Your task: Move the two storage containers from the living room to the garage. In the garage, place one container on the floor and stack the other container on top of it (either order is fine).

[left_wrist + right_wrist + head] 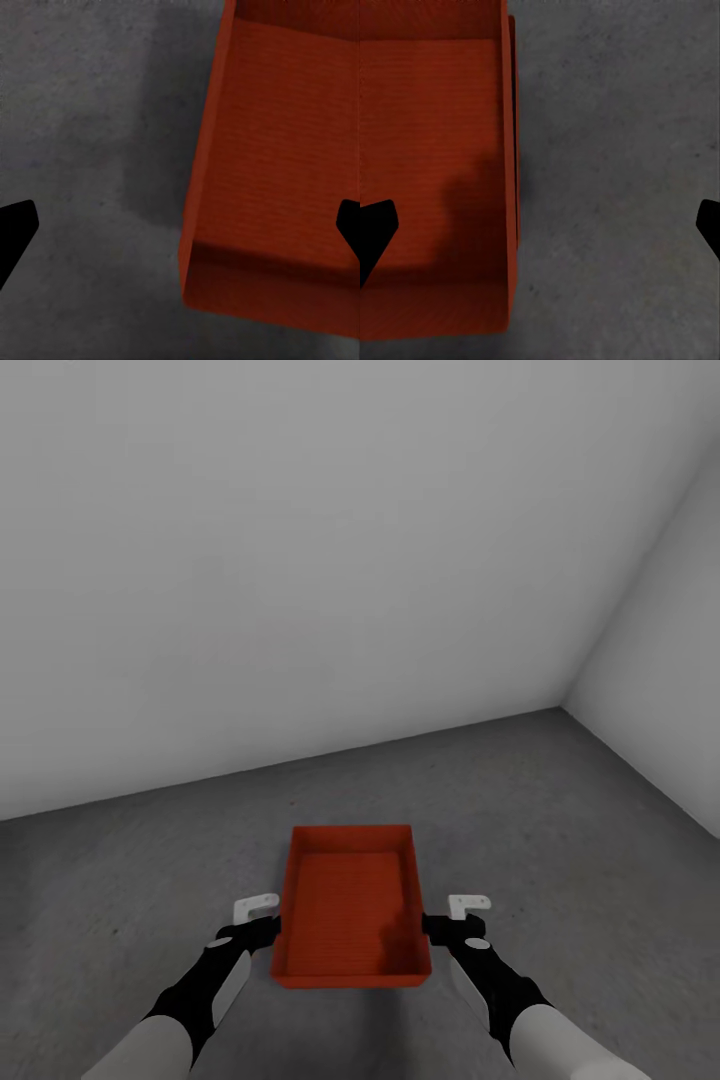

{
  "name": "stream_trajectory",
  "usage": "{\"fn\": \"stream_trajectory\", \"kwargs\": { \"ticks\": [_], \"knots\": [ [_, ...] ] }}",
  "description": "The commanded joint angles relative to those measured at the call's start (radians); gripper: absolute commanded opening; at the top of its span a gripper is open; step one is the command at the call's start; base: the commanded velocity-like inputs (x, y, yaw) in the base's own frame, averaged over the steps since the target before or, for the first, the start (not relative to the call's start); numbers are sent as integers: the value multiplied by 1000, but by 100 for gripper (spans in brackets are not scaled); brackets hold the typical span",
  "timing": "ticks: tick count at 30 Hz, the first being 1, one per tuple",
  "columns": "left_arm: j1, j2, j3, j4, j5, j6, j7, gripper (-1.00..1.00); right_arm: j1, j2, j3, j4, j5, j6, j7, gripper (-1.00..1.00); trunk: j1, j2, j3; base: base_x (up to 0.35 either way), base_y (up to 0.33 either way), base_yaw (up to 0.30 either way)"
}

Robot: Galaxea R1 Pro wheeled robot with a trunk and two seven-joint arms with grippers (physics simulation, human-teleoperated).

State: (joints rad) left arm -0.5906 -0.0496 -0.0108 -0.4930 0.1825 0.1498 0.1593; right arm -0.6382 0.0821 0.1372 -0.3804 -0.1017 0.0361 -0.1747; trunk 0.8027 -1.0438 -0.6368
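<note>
Behind everything, two plain white-grey walls (pixel 300 560) meet in a corner to the right of the bin and beyond it. Below them the floor (pixel 560 810), mottled dark grey concrete, runs out on every side of the bin.

One orange-red bin (pixel 352 905) shows, lidless, with low walls and a finely ribbed bottom. Its long side points away from the robot, toward the wall. In the right wrist view a second orange edge shows just outside the bin's (pixel 435 150) side wall, so it may sit on another bin, but I cannot tell for sure. In the left wrist view the bin (pixel 277 172) throws a soft shadow on the concrete beside it.

Both arms reach forward, one on each side of the bin. The left gripper (pixel 258 920) is just beside the bin's left wall, the right gripper (pixel 455 918) just beside its right wall. Both grippers are spread wide, each straddling its wall, with one dark fingertip (pixel 15 232) over the concrete and the other over the bin's inside. Neither pinches the bin.
</note>
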Motion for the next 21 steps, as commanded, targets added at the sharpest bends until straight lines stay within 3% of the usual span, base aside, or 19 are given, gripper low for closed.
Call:
{"fn": "stream_trajectory", "kwargs": {
  "ticks": [1, 21],
  "knots": [
    [0, 0, -1, -1, 9, 5, 5, 100, 0, -1, 9, -2, -11, 4, -8, 100, -4, 7, 2, 0, 0, 0],
    [0, 2, -2, 4, 8, 5, 5, 100, 0, -2, 8, -2, -12, 4, -8, 100, -81, 147, 65, 0, 0, 0]
  ]
}}
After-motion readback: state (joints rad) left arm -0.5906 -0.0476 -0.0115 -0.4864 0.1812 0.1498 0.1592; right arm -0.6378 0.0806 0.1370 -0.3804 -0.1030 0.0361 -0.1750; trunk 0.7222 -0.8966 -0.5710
